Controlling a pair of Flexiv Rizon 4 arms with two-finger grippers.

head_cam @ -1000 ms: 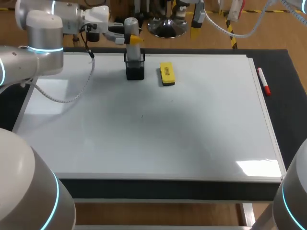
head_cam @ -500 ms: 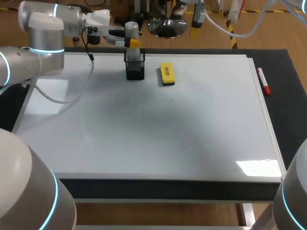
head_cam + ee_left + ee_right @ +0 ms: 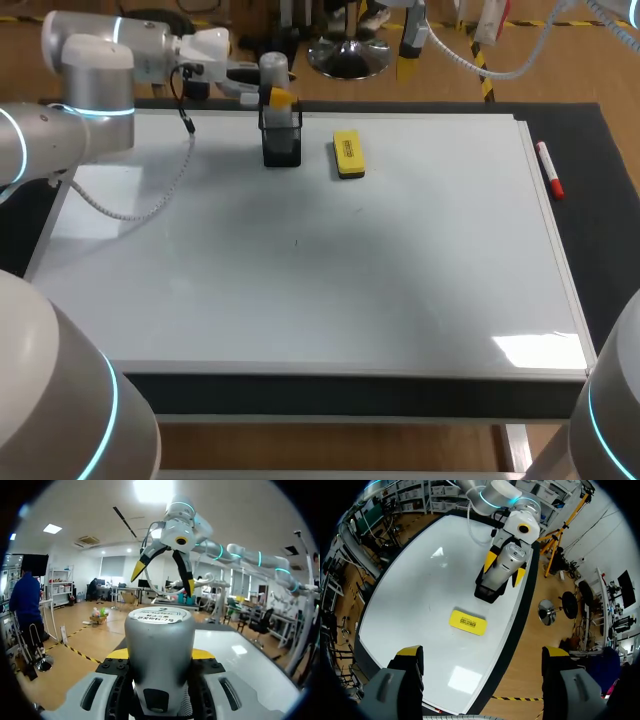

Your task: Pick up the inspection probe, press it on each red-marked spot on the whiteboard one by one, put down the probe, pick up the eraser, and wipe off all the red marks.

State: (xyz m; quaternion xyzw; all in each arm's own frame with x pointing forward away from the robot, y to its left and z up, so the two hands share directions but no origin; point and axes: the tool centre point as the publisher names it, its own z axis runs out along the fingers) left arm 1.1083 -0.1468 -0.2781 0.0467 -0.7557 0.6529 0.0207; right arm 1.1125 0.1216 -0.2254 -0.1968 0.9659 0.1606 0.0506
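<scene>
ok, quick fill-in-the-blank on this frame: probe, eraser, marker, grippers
1. The left gripper holds the grey cylindrical inspection probe, whose lower end is in a ____ holder.
2. The ____ rectangular eraser lies on the whiteboard beside the holder.
3. The white-and-red marker pen lies on the dark mat past the whiteboard's ____ edge.
4. The right gripper is ____, holding nothing.

Missing: black; yellow; right; open

Whiteboard [image 3: 380,270]: smooth, glossy w/ glare. Probe [image 3: 157,650]: satin grey metal look. Eraser [image 3: 347,154]: yellow plastic. Holder [image 3: 282,148]: matt black.
</scene>
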